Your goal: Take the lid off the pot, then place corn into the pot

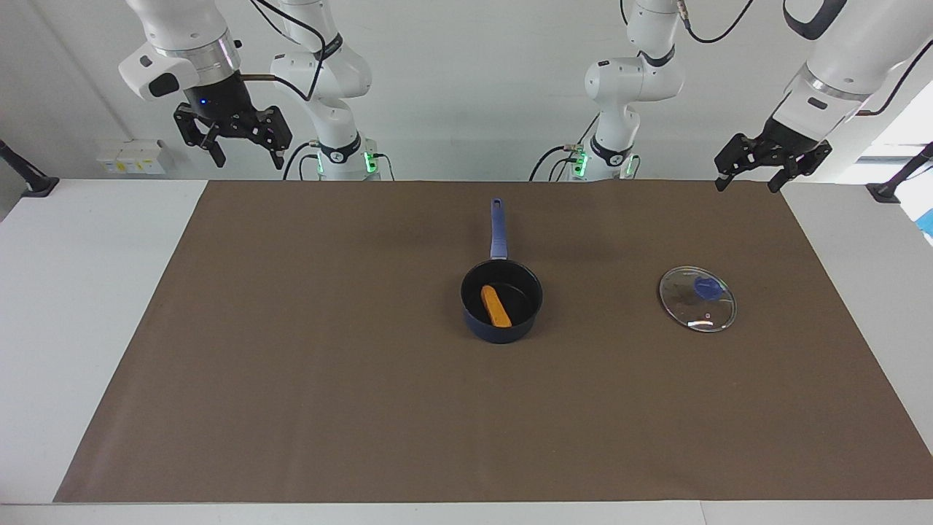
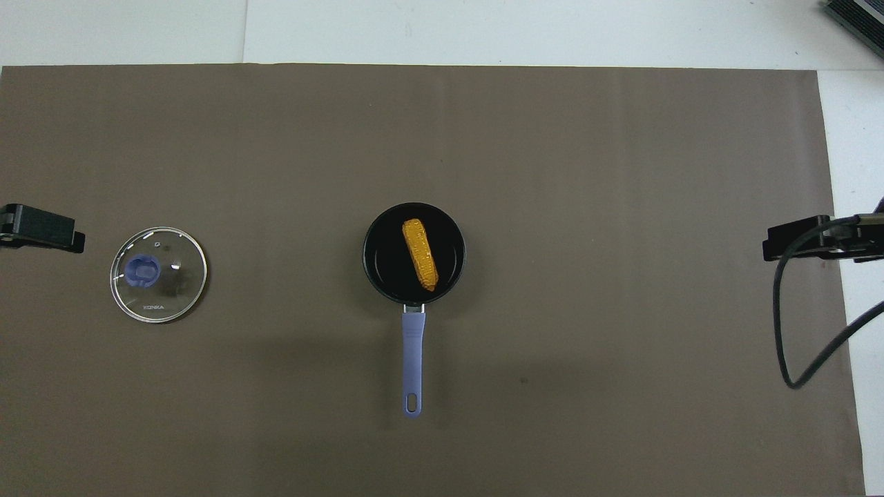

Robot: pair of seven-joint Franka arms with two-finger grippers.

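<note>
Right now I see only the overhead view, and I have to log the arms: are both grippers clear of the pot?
Observer: Yes. The left gripper hangs open and empty over the mat's edge at its own end.
Operator: And the right?
Observer: The right gripper is raised, open and empty, at the right arm's end.
Operator: Is the corn fully in?
Observer: The corn lies on the bottom of the pot, below the rim.

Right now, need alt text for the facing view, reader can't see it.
The corn lies inside the open pot at the middle of the brown mat, and the lid rests flat on the mat toward the left arm's end. Both arms wait raised, left tool and right tool open and empty.
</note>
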